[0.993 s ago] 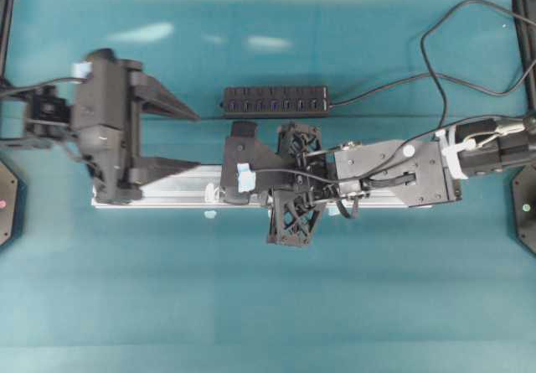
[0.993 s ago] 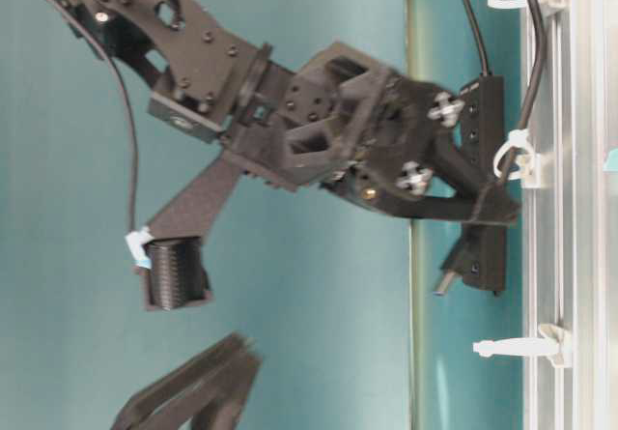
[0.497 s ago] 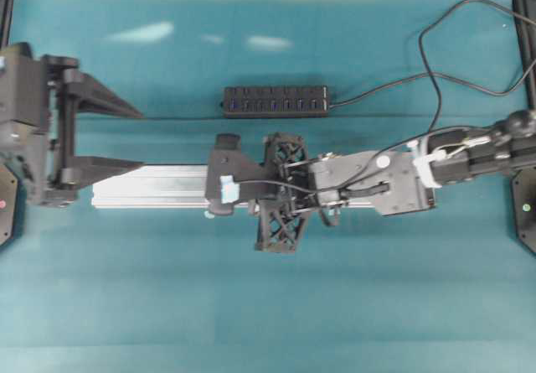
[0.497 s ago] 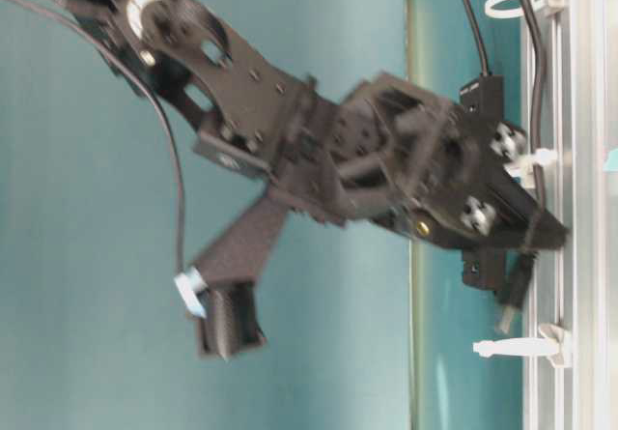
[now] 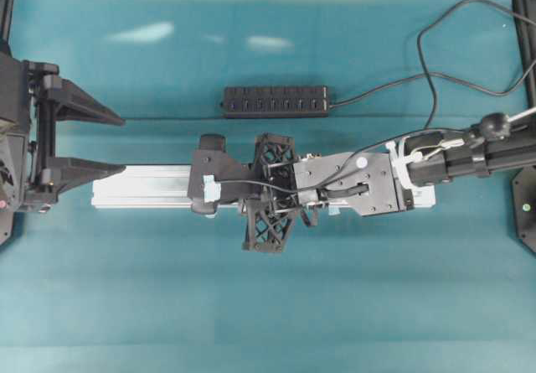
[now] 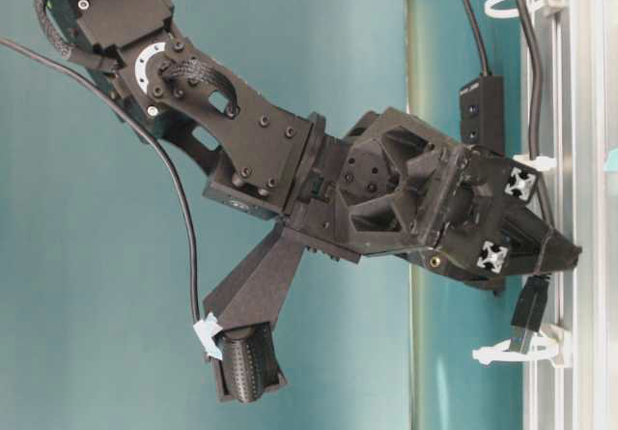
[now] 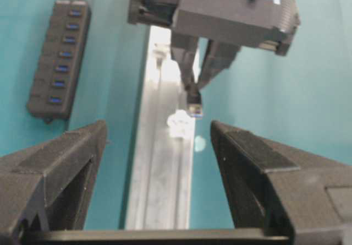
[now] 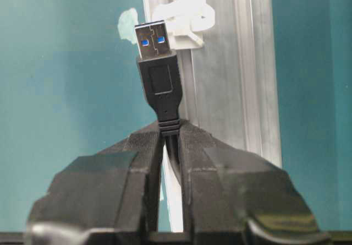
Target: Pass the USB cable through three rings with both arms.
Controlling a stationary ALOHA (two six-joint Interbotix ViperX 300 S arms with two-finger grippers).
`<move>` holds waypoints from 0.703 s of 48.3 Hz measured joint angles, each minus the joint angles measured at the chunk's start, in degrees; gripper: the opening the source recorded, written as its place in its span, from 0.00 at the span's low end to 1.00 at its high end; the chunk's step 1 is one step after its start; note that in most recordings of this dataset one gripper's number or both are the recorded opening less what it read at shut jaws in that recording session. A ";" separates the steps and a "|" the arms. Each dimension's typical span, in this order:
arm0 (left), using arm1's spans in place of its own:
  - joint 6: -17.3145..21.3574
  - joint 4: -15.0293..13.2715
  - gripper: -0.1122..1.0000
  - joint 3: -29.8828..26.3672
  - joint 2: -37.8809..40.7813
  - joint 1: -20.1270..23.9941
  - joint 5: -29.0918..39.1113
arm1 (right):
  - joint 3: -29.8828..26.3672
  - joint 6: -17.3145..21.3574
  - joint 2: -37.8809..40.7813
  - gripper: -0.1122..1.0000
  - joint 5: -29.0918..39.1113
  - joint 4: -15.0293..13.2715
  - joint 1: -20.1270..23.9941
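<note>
Lying along the teal counter (image 5: 167, 289), aluminium rail (image 5: 142, 187) carries the rings. Left gripper (image 5: 109, 142) jaws spread, holding nothing. Right gripper (image 8: 170, 140) pinches USB cable (image 8: 159, 85), plug tip touching third ring (image 8: 184, 16).

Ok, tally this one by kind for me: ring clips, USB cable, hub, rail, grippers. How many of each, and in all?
Translucent ring clips: 3
USB cable: 1
Multi-port USB hub: 1
Aluminium rail: 1
Grippers: 2, the left gripper and the right gripper
Total: 8
</note>
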 measured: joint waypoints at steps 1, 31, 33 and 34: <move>0.00 0.00 0.81 0.00 0.00 -0.09 0.00 | 0.00 0.09 0.00 0.02 0.00 0.00 0.09; -0.18 0.00 0.81 0.00 0.26 -0.62 0.00 | 4.13 0.09 -2.64 0.02 -0.09 0.09 -0.18; -0.18 0.00 0.81 0.00 0.26 -0.62 0.00 | 4.13 0.09 -2.64 0.02 -0.09 0.09 -0.09; -0.18 0.00 0.81 0.00 0.18 -0.62 0.09 | 4.04 0.09 -2.55 0.02 -0.09 0.18 -0.18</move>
